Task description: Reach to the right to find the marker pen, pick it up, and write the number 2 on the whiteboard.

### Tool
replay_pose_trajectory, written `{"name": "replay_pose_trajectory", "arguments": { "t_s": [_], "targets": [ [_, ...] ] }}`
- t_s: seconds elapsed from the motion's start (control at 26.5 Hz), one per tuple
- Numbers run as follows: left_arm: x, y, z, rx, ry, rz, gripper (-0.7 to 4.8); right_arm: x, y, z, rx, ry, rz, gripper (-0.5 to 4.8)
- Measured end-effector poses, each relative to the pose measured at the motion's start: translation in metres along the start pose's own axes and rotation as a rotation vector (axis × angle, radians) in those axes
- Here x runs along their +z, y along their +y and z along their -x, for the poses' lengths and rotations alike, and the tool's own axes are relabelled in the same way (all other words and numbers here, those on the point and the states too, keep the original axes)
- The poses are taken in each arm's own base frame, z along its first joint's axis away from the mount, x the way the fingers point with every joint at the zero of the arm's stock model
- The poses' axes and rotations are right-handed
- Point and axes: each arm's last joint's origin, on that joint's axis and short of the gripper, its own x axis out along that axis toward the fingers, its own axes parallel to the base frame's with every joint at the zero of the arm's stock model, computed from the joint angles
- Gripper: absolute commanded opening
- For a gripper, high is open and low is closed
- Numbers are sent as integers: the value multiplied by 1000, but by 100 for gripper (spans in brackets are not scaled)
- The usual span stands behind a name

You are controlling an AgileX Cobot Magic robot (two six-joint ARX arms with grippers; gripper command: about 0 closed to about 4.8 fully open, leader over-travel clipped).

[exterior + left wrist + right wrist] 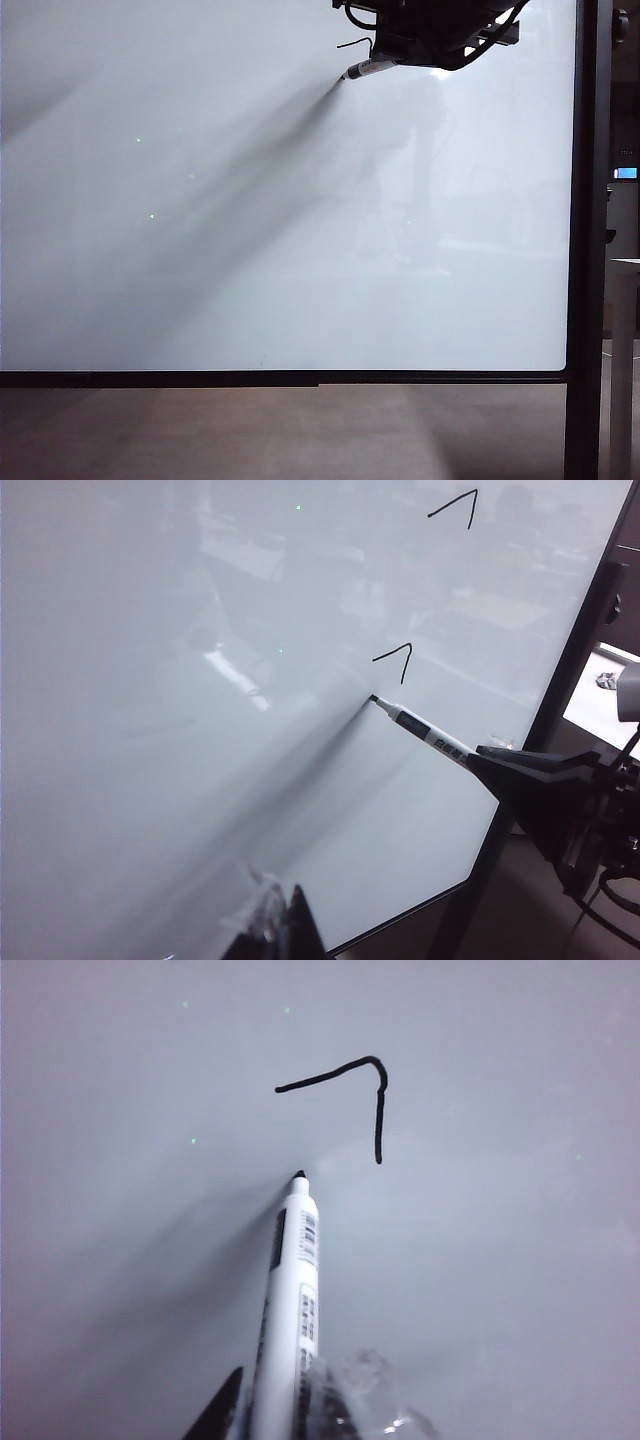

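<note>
Two strokes of the number 2 [352, 1088] are showing near the whiteboard [250, 250] top-right corner — the right gripper [285, 1410] is clamping the marker pen [290, 1300], tip just off the line's end. Next — re-touching, then drawing rightward. Whether the left gripper [275, 925] is parted, I cannot tell.

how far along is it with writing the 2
Done: the right gripper is shut on the marker pen, and the top bar and first downstroke of the number 2 are on the whiteboard. In hand: the tip sits near the stroke's end. Left: the lower strokes.
</note>
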Motion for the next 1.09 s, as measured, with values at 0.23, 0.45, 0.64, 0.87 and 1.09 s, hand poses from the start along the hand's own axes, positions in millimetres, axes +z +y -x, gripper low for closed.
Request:
{"name": "replay_pose_trajectory", "arguments": {
  "t_s": [0.23, 0.45, 0.64, 0.87, 1.09],
  "targets": [
    [0, 0, 0, 0, 0, 0, -5, 0, 0, 0, -12, -5, -1, 40],
    [0, 0, 0, 0, 0, 0, -5, 0, 0, 0, -30, -6, -1, 40],
    [0, 0, 0, 0, 0, 0, -5, 1, 0, 0, -31, -6, -1, 40],
    [0, 0, 0, 0, 0, 0, -5, 1, 0, 1, -50, -8, -1, 40],
    [0, 0, 0, 0, 0, 0, -5, 1, 0, 1, -71, -9, -1, 40]
  ]
}}
